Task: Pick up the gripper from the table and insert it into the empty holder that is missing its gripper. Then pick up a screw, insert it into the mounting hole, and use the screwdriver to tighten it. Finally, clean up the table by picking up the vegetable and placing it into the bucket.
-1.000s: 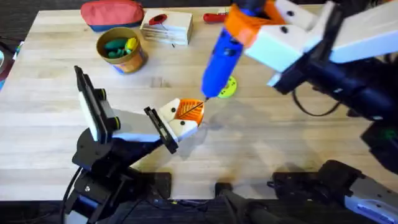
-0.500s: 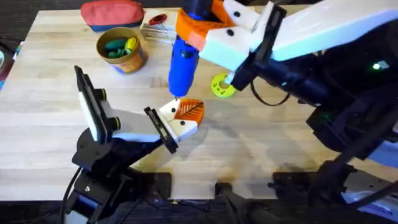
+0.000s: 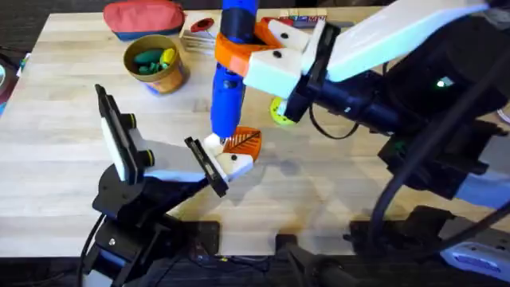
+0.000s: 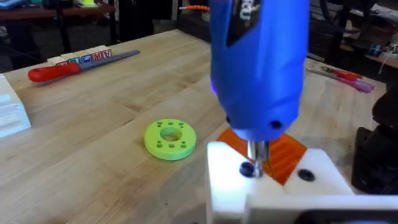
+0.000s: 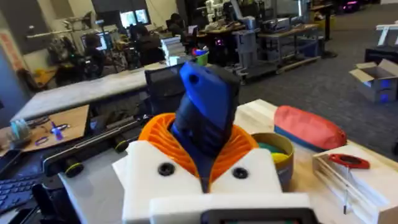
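Clamping the blue screwdriver (image 3: 229,84) in the right gripper (image 3: 253,54), bit pressing down on a screw (image 4: 247,168) in the white holder (image 3: 224,155) beside the orange gripper (image 3: 243,141). Sitting over the middle of the table, left gripper (image 3: 225,156); fingers closed. Standing well apart at the far left, the bucket (image 3: 155,64).

1 screwdriver (image 3: 229,76), 1 bucket (image 3: 156,64), 1 green ring (image 4: 170,139), 1 red pouch (image 3: 143,17).
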You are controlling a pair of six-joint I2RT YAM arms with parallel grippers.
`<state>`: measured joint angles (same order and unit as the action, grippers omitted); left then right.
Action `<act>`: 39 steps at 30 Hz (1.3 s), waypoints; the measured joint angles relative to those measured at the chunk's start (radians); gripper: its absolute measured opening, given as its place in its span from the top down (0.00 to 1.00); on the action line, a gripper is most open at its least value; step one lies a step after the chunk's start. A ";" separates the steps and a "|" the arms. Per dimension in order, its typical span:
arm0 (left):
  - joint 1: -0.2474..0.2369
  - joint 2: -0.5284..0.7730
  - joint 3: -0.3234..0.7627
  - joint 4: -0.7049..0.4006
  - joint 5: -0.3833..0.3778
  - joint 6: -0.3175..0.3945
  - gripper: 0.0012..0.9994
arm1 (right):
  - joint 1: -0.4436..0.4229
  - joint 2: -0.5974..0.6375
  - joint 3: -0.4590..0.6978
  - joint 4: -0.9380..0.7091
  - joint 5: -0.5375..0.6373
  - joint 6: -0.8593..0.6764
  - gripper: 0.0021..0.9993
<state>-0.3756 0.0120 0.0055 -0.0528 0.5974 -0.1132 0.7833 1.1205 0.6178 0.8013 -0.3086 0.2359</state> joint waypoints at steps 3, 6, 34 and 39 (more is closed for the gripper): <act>0.000 0.000 0.000 0.000 0.000 0.000 0.98 | 0.007 0.003 0.000 0.003 -0.001 0.003 0.99; 0.000 0.000 0.000 0.000 0.000 0.000 0.98 | 0.008 0.003 0.000 0.008 0.000 0.003 0.99; 0.000 0.000 0.000 0.000 -0.001 0.000 0.98 | 0.008 0.027 0.000 0.040 0.016 -0.042 0.99; 0.000 0.000 0.000 0.000 -0.002 0.000 0.98 | 0.008 0.027 0.000 0.039 0.016 -0.042 0.99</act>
<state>-0.3756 0.0120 0.0055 -0.0532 0.5956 -0.1135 0.7910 1.1477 0.6178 0.8407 -0.2925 0.1937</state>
